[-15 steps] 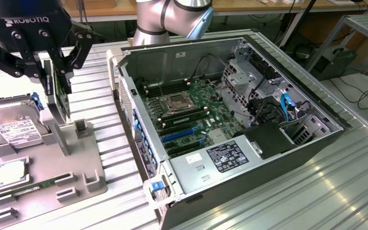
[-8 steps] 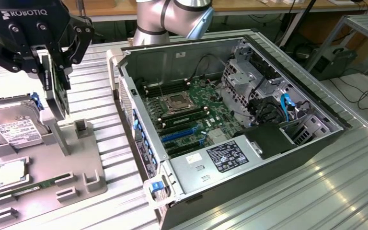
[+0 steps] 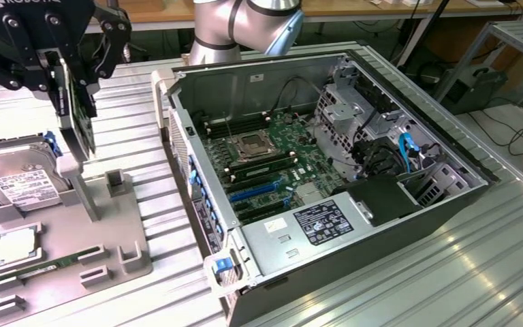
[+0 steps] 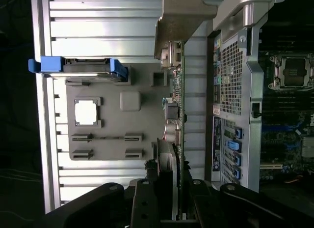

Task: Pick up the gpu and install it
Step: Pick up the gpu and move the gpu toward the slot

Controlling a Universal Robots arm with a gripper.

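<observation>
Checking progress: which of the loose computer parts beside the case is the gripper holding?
The graphics card: the gripper clamps it upright above the gray tray. The hard drive, processor and memory stick sit in the tray, ungripped.

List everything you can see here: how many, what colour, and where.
table: one, ribbed silver, under everything.
tray: one, grey, exterior view's left, on the table.
gpu: one, green, upright above the tray.
hard drive: one, silver, blue carrier, on the tray.
processor chip: one, silver, in a tray recess.
memory stick: one, green, on the tray.
computer case: one, grey and black, open, centre.
motherboard: one, green, inside the case.
gripper: one, black, shut on the gpu.
arm: one, grey, behind the case.
</observation>
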